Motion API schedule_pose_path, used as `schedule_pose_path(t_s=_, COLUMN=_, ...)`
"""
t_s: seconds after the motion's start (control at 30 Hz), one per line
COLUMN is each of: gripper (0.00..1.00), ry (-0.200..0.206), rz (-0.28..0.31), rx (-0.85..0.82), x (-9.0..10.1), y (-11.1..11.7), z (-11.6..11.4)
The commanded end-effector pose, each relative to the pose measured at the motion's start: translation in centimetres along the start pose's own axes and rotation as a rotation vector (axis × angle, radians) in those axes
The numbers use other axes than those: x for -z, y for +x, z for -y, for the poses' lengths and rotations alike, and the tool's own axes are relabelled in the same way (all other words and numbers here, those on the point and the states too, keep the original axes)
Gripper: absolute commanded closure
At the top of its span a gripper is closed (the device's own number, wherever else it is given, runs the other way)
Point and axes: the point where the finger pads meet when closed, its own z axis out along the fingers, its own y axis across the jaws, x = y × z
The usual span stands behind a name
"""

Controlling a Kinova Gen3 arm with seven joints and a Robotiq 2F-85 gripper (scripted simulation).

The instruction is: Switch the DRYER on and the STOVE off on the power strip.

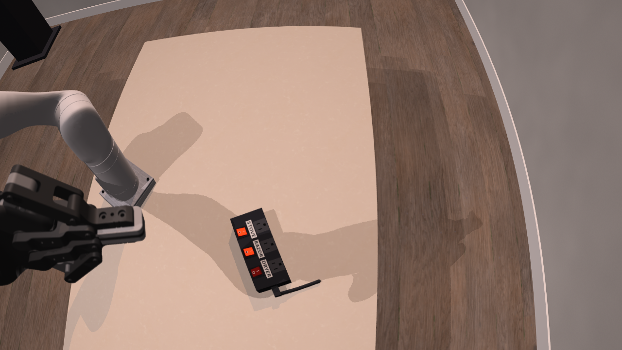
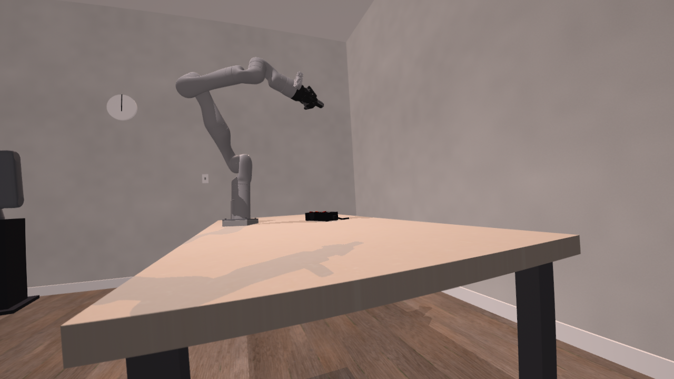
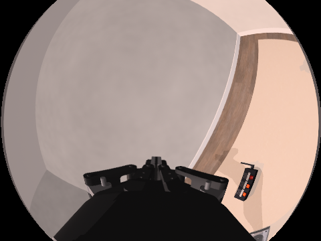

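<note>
A black power strip (image 1: 261, 251) (image 2: 320, 216) (image 3: 246, 181) lies flat on the table (image 1: 243, 108), right way up. Its three switches sit in a row: the STOVE switch (image 1: 241, 232) glows bright orange, the RAZOR switch (image 1: 249, 251) glows bright orange, and the DRYER switch (image 1: 256, 272) is dark red. A short black cord (image 1: 298, 286) sticks out at the DRYER end. My gripper (image 1: 138, 226) (image 2: 320, 104) (image 3: 156, 162) is shut with nothing in it. It hangs high in the air, far above the strip and to its left in the top view.
The arm's base plate (image 1: 128, 191) (image 2: 239, 221) is bolted to the table left of the strip. A black stand (image 1: 25, 30) (image 2: 11, 263) stands on the wooden floor beyond the table's far left corner. A wall runs close along the table's right side.
</note>
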Motion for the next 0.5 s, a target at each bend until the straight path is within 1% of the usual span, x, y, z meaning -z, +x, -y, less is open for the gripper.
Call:
schedule_pose_path(t_s=0.0, gripper=1.0, ry=-0.05, rz=0.085, rx=0.038, x=-3.5, y=-2.0, z=-1.6)
schedule_pose_path(t_s=0.03, gripper=1.0, ry=-0.084, rz=0.123, rx=0.053, x=-4.6, y=-3.0, z=-3.0)
schedule_pose_path(t_s=0.07, gripper=1.0, ry=-0.084, rz=0.123, rx=0.053, x=-4.6, y=-3.0, z=-3.0)
schedule_pose_path(t_s=0.1, gripper=1.0, ry=-0.119, rz=0.161, rx=0.069, x=-5.8, y=-4.0, z=-4.5)
schedule_pose_path(t_s=0.2, gripper=1.0, ry=-0.119, rz=0.161, rx=0.069, x=-5.8, y=-4.0, z=-4.5)
schedule_pose_path(t_s=0.23, gripper=1.0, ry=-0.154, rz=0.201, rx=0.086, x=-6.8, y=-5.1, z=-6.0)
schedule_pose_path(t_s=0.27, gripper=1.0, ry=-0.154, rz=0.201, rx=0.086, x=-6.8, y=-5.1, z=-6.0)
schedule_pose_path(t_s=0.3, gripper=1.0, ry=-0.189, rz=0.242, rx=0.104, x=-7.8, y=-6.3, z=-7.5)
schedule_pose_path(t_s=0.37, gripper=1.0, ry=-0.189, rz=0.242, rx=0.104, x=-7.8, y=-6.3, z=-7.5)
schedule_pose_path(t_s=0.4, gripper=1.0, ry=-0.225, rz=0.283, rx=0.125, x=-8.7, y=-7.4, z=-9.0)
schedule_pose_path(t_s=0.47, gripper=1.0, ry=-0.225, rz=0.283, rx=0.125, x=-8.7, y=-7.4, z=-9.0)
